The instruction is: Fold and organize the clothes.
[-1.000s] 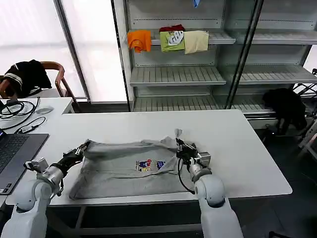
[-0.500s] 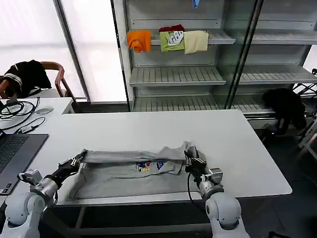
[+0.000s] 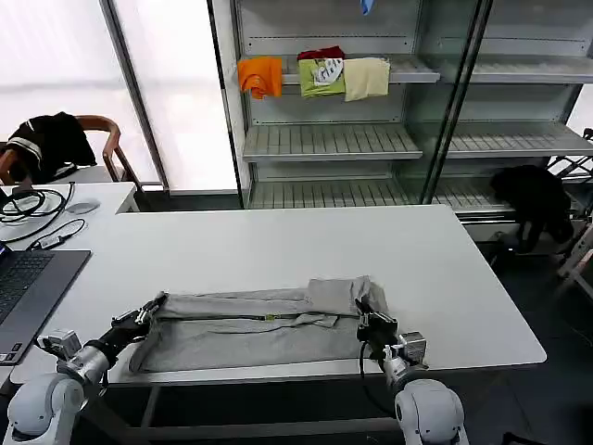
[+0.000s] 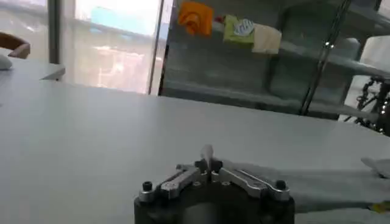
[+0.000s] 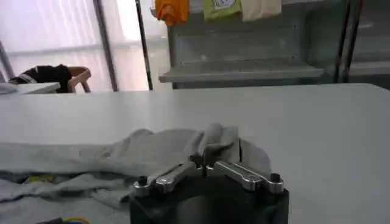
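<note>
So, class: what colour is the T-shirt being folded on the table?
Light grey; the T-shirt shows best in the head view.

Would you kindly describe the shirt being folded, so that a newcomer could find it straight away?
Start at the white table in front of the shelves. Along its near edge lies the grey T-shirt, folded into a long band, with the left hand shut on one end and the right hand shut on the other. The other garments are coloured and hang over the edge of the shelf.
</note>
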Tool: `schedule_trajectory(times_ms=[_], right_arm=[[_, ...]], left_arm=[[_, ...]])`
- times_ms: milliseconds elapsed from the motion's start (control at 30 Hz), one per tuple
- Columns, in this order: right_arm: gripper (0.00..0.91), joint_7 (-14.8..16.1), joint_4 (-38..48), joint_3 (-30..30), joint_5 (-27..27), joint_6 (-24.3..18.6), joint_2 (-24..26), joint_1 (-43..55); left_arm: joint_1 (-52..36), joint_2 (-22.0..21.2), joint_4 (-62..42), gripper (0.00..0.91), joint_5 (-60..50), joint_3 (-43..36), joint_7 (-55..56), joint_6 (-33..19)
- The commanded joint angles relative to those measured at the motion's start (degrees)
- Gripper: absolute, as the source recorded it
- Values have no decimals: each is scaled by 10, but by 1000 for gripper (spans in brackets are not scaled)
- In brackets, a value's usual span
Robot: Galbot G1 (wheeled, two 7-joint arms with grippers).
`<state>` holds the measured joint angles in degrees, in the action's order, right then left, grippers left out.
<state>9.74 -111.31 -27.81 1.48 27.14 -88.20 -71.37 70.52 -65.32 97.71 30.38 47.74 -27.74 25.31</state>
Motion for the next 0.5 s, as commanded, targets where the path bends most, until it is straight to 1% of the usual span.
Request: schedule_trajectory(times_ms=[33, 67, 100, 133, 200, 300, 367, 433, 500], right_arm=[[907, -14, -8, -1, -24, 12, -1, -12], [907, -17, -8, 0, -30, 13, -3, -12], [907, -20, -7, 2, -37, 11, -3, -13], [907, -23, -5, 3, -57, 7, -5, -13], [907, -24, -2, 3, -84, -11, -6, -15], [907, -32, -5, -1, -89, -18, -8, -16], [907, -34, -11, -7, -78, -29, -8, -15], [907, -38, -16, -14, -58, -57, -6, -14], [907, -38, -19, -20, -37, -92, -5, -9]], left_arm=[[16, -3, 16, 30, -25, 4, -1, 2], [16, -5, 17, 252, -29, 4, 1, 2], [16, -6, 18, 645, -35, 4, 5, 3], [17, -8, 20, 907, -42, 4, 9, 5], [18, -10, 24, 907, -49, 3, 16, 9], [19, -16, 33, 907, -52, 7, 29, 14], [21, -24, 45, 907, -61, 10, 51, 13], [28, -32, 64, 907, -76, 15, 71, 11], [44, -40, 80, 907, -130, 13, 97, -3]])
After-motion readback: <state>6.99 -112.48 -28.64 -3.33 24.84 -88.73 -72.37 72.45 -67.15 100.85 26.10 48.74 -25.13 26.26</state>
